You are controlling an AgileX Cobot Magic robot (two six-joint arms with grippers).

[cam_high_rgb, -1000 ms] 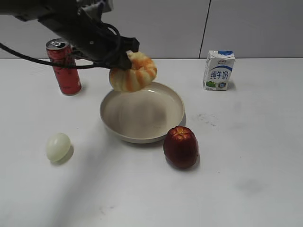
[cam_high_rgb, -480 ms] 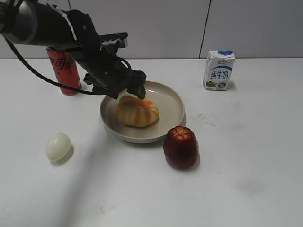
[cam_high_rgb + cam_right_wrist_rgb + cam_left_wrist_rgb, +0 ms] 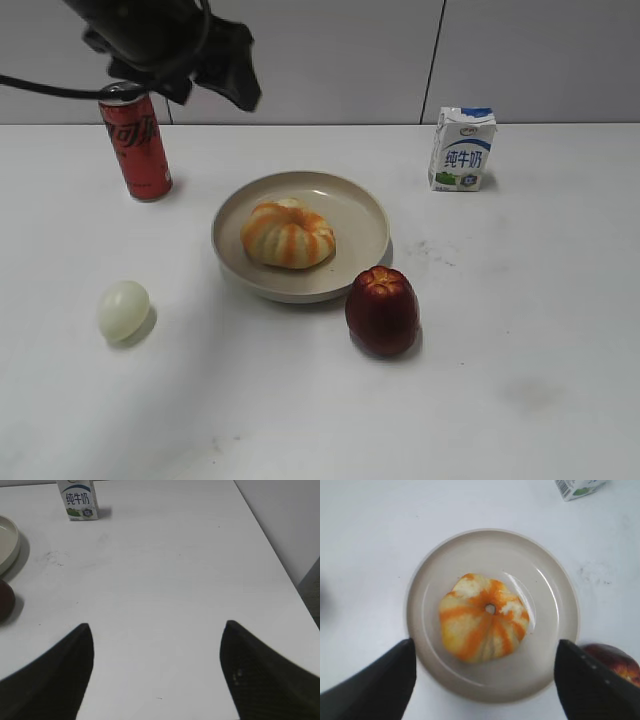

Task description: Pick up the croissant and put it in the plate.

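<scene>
Inside the plate [image 3: 555, 645], left of centre, the croissant [image 3: 484, 617] lies free. Above it the left gripper [image 3: 485, 680] has fingers [image 3: 380, 680] spread wide, empty. The right gripper [image 3: 155, 675] is likewise apart, holding nothing; an apple [image 3: 381, 311] sits at the plate's 4 o'clock.

Exterior slanted down across table, left wrist straight above plate [image 3: 492, 545], right wrist sharing its edge

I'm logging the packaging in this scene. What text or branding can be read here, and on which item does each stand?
"纯牛奶": large blue characters on the front of the milk carton, read most clearly in the right wrist view.
Black script runs down the red can; too blurred to read.
Small print on the carton's logo and lower edge: too small to read.
Nothing else carries text.
</scene>
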